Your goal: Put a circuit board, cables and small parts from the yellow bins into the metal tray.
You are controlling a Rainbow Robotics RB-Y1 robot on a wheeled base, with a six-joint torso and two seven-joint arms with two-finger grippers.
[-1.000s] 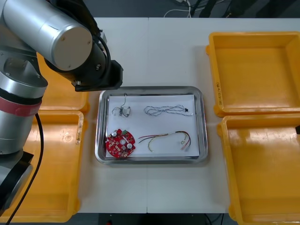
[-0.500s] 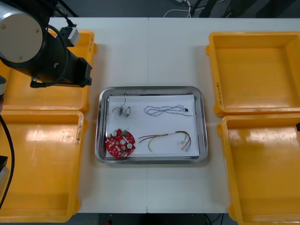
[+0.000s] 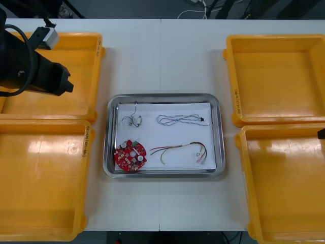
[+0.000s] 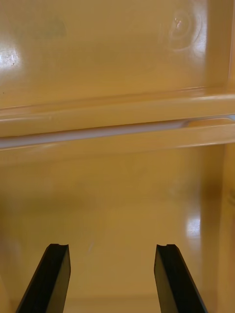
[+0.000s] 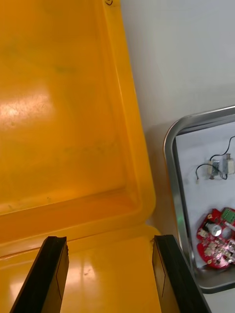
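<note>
Light table [image 3: 162, 56] is carrying the metal tray [image 3: 219, 132] at its middle. Inside, the red circuit board [image 3: 130, 155] is lying in the near-left corner, a small metal part [image 3: 134, 121] far-left, the twisted cable [image 3: 180, 119] far-right and the red and yellow cable [image 3: 183, 151] near-right. Over the left-edge yellow bins [image 3: 76, 61] the left gripper [image 5: 110, 239] is hovering, its fingers spread wide and holding nothing. The right gripper [image 4: 111, 247] is hanging likewise over the right-edge yellow bins [image 3: 284, 76].

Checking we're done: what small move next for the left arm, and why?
Probably park the left gripper: its open jaws hold nothing above bare yellow bins, and the metal tray already holds the circuit board, twisted cable, red and yellow cable and small metal part. The right gripper idles over a right bin.
</note>
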